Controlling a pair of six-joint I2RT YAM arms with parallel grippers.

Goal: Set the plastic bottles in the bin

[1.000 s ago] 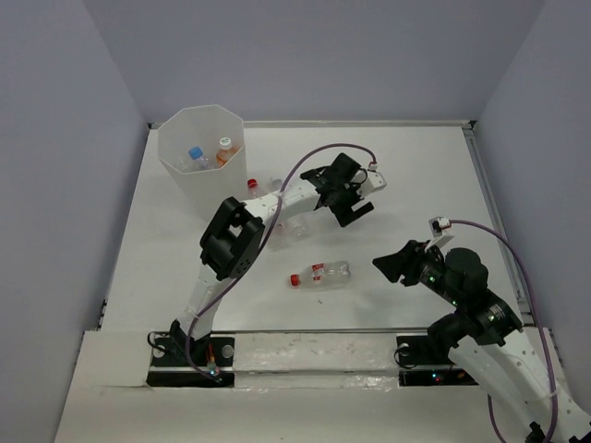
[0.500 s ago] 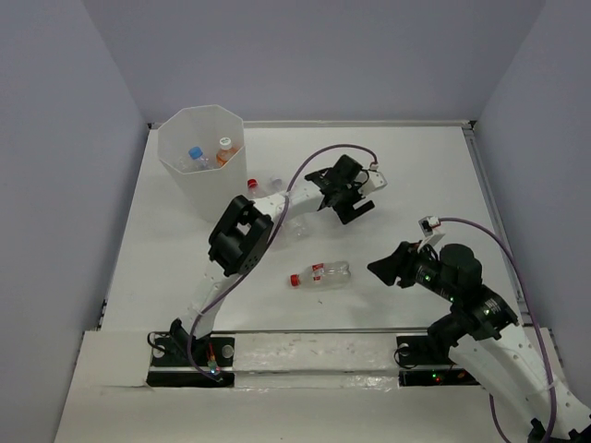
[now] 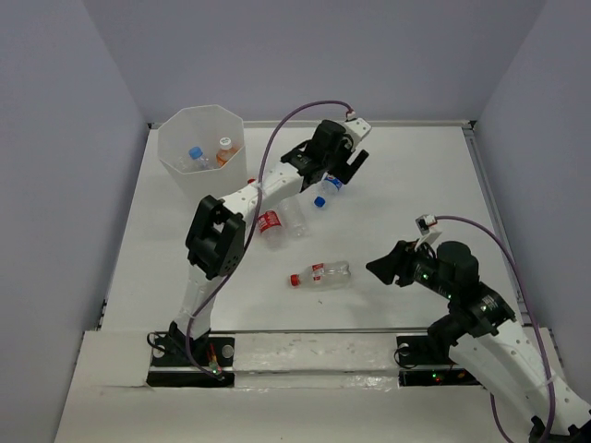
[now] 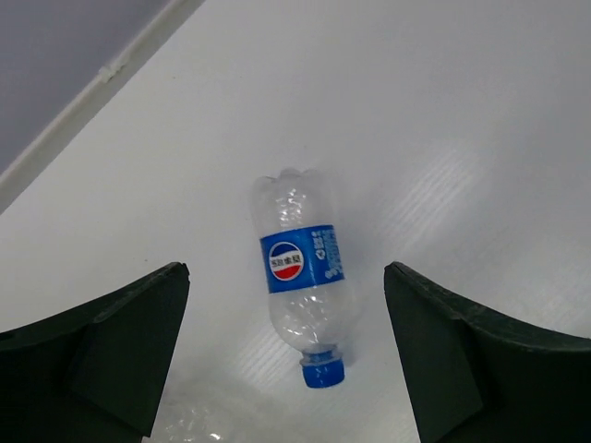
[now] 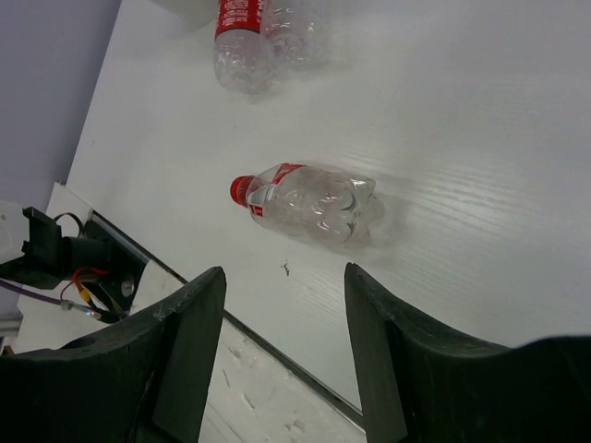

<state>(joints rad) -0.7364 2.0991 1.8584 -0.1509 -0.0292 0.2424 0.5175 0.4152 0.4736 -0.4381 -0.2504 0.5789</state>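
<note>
White bin (image 3: pixel 208 189), top view: far left, two bottles (image 3: pixel 196 154) inside.
Left gripper (image 4: pixel 285 269), wrist view: spread wide over blue-capped bottle (image 4: pixel 305 286) lying flat; we judge it light, crushable, slick, so take the label band.
Right gripper (image 5: pixel 284 277), wrist view: open; red-capped bottle (image 5: pixel 314 205) lies ahead.

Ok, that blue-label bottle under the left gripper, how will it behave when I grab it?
The blue-label bottle looks clear and empty, so probably light, with thin walls that may dent when squeezed. It lies on its side on the smooth table, so an off-centre touch could roll it.
</note>
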